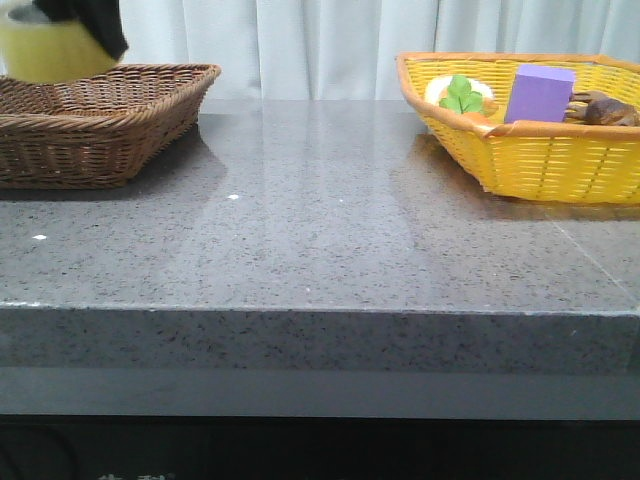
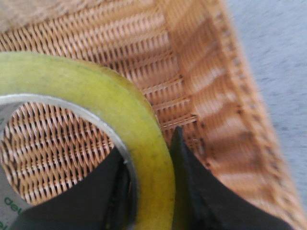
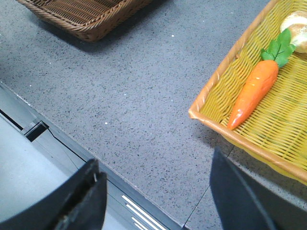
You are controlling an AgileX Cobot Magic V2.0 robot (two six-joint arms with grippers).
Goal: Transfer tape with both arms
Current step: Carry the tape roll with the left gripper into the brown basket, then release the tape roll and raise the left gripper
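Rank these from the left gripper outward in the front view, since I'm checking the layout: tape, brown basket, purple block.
1. Tape, held in the left gripper, far left.
2. Brown basket, directly beneath it.
3. Purple block, far right, inside the yellow basket.

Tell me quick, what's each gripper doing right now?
Left gripper: closed on the tape roll, over the brown wicker basket.
Right gripper: open, holding nothing.
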